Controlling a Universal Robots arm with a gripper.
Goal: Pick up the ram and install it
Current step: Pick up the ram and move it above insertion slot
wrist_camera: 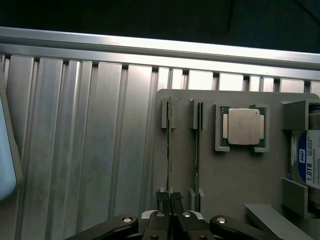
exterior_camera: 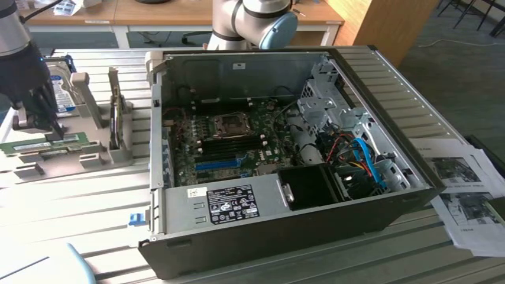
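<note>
Exterior view first: one open computer case [exterior_camera: 261,248] lies on its side on the slatted metal table [exterior_camera: 79,201], with its motherboard [exterior_camera: 236,148] exposed. A white sticker [exterior_camera: 229,204] on the silver box inside carries print too small to read. At the exterior view's right, a few printed sheets [exterior_camera: 465,189] lie on the table, their text illegible.

At the exterior view's left, well apart from the case, stands one grey holder [exterior_camera: 47,168] with slots and pockets. One hard drive [wrist_camera: 311,160] stands in it, and its blue-white label reads "WD" and "1.0TB".

In the wrist view there are two green memory sticks, seen edge-on and parallel, each upright, one in its pair of slots and the other lifted out above its own. The ram [wrist_camera: 169,145] is the one farther from the processor; the second stick [wrist_camera: 198,145] stands between them. One processor [wrist_camera: 243,126], silver-lidded on a green board, rests in a square pocket just beside that second stick.

The pincer [wrist_camera: 172,196] is directly over the ram's near end. Its two dark fingers [wrist_camera: 165,200] are pressed close together on the stick's thin edge, pinching it while it is held above the holder. In the exterior view the pincer [exterior_camera: 54,133] reaches down onto the green sticks, just in front of the hard drive [exterior_camera: 59,89].
</note>
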